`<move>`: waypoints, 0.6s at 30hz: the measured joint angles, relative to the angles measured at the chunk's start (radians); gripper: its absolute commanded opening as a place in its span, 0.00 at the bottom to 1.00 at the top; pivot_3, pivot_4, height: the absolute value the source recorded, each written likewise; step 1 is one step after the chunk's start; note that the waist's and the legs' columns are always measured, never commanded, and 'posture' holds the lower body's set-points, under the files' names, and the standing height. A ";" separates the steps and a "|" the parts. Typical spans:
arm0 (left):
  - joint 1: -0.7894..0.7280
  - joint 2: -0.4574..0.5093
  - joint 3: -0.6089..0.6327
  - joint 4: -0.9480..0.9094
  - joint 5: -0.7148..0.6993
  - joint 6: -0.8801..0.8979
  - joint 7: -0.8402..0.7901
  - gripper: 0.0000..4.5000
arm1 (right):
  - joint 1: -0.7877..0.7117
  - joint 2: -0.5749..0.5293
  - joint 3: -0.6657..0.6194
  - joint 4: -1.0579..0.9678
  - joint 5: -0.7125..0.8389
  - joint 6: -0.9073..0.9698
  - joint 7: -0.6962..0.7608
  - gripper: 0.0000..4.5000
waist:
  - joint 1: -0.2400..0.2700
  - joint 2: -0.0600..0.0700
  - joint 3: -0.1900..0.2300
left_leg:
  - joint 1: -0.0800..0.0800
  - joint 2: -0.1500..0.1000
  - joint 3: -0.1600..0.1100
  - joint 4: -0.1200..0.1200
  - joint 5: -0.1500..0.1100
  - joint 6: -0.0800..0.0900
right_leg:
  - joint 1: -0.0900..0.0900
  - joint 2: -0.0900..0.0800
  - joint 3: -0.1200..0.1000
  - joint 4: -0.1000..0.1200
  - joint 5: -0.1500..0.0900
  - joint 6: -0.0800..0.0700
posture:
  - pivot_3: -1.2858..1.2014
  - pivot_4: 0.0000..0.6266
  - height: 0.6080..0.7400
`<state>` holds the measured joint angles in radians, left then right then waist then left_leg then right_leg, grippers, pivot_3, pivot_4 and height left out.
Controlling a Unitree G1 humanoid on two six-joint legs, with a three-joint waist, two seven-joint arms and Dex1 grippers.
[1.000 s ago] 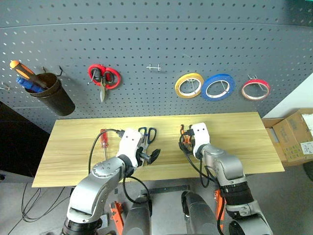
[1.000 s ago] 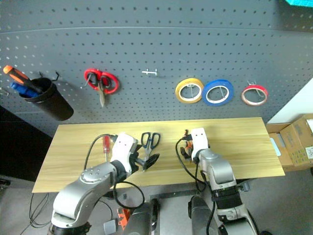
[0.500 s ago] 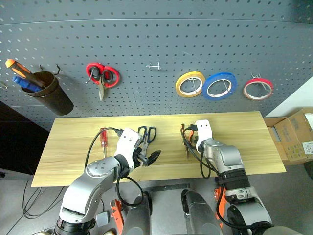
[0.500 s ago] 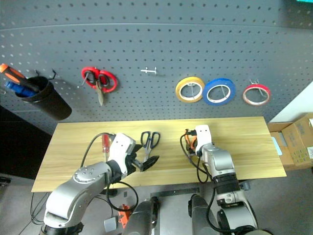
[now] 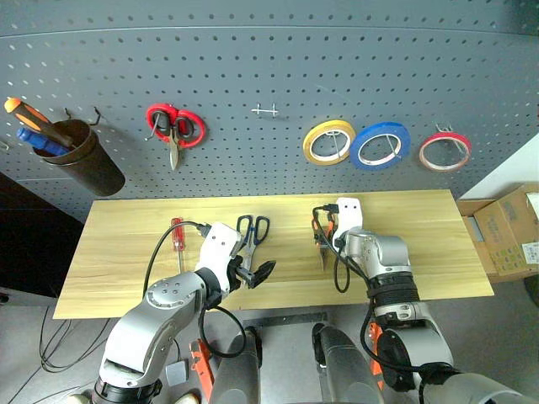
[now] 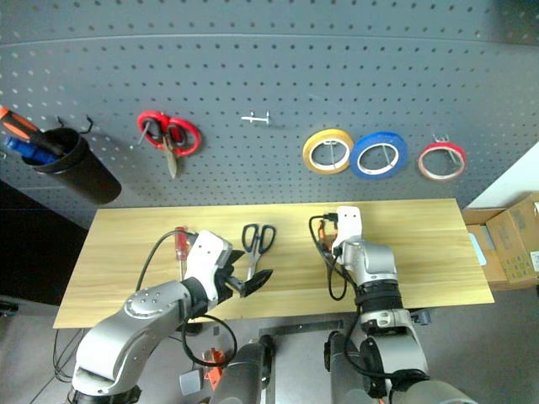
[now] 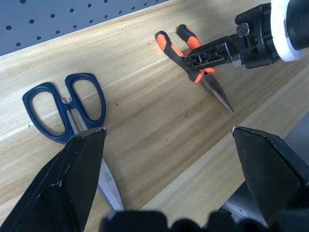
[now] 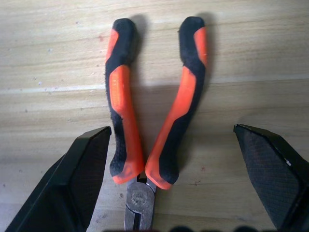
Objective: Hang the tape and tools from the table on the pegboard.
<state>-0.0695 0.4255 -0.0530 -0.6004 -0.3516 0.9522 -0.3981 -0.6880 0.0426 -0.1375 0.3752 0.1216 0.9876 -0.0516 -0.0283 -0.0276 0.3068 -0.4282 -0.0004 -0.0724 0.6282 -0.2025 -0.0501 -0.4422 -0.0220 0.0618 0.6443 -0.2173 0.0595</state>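
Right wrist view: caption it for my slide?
Open right pincer poised over orange-and-black pliers lying on the wooden table.

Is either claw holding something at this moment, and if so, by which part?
Nothing is held. The right claw is open above the orange-and-black pliers; the left claw is open near the dark blue scissors.
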 measured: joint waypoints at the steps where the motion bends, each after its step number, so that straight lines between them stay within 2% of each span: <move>1: 0.000 -0.002 -0.001 -0.001 0.000 0.000 0.003 1.00 | -0.006 0.001 0.001 0.008 -0.001 -0.002 -0.003 0.99 | 0.000 0.000 0.000 | 0.000 0.000 0.000 0.000 0.000 0.000 | 0.000 0.000 0.000 0.000 0.000 0.000 | 0.57 0.53 1.00; 9: 0.001 -0.003 0.000 -0.020 -0.003 0.006 0.019 1.00 | -0.042 0.027 0.033 0.110 -0.032 -0.073 -0.035 0.99 | -0.001 0.000 0.001 | 0.000 0.000 0.000 0.000 0.000 0.000 | 0.000 0.000 0.000 0.000 0.000 0.000 | 0.57 0.53 1.00; 18: 0.000 -0.008 0.001 -0.031 -0.004 0.023 0.040 1.00 | -0.026 0.033 0.131 0.097 -0.070 -0.056 -0.023 0.99 | -0.001 0.000 0.001 | 0.000 0.002 -0.001 0.000 0.000 0.000 | 0.000 0.001 -0.002 0.000 0.000 0.000 | 0.58 0.54 1.00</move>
<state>-0.0690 0.4174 -0.0515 -0.6315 -0.3556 0.9753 -0.3578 -0.7142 0.0757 -0.0069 0.4723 0.0517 0.9320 -0.0744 -0.0289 -0.0277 0.3078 -0.4280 0.0011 -0.0736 0.6279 -0.2025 -0.0501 -0.4421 -0.0209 0.0601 0.6441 -0.2176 0.0591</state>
